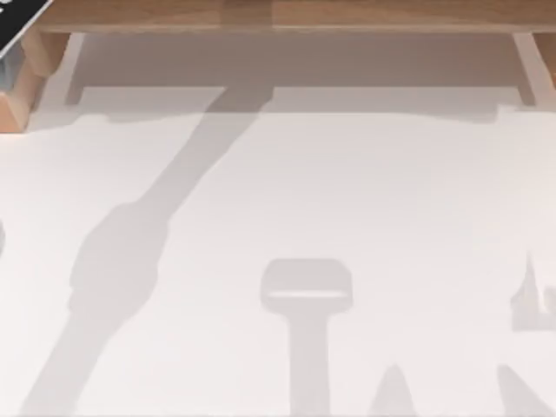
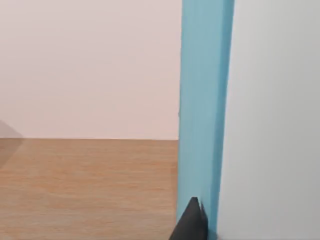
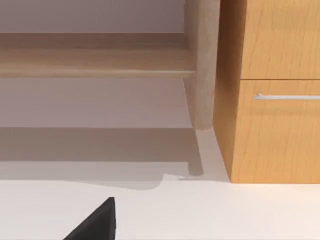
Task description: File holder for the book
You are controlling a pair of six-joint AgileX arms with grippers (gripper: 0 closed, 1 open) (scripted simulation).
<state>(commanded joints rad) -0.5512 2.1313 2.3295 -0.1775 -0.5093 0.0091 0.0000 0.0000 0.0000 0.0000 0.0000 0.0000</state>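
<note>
**Task state, three views.** From above, we see the white table [image 1: 347, 191] crossed by grey shadows. A wooden strip [image 1: 278, 13] runs along its far edge.

In the right wrist view, a wooden cabinet [image 3: 275, 100] with a metal drawer handle [image 3: 287, 96] stands just beside a rounded wooden leg [image 3: 202, 65]. The right hand [image 3: 97, 222] shows as a dark tip over the white surface, well apart from both. We cannot tell how far open it is, and we judge it idle.

In the left wrist view, a blue slab, which we take to be the book [image 2: 205, 100], lies flush against a white panel [image 2: 275, 125], with a wooden surface [image 2: 85, 190] beyond. The left hand [image 2: 192, 222] shows as a dark tip at the book's edge. It is probably gripping the book, but we cannot tell.

The white panel may be the file holder, though the close view leaves that unsettled. We judge the task to be under way, with the book at the left hand and its seating in the holder not yet confirmed.
</note>
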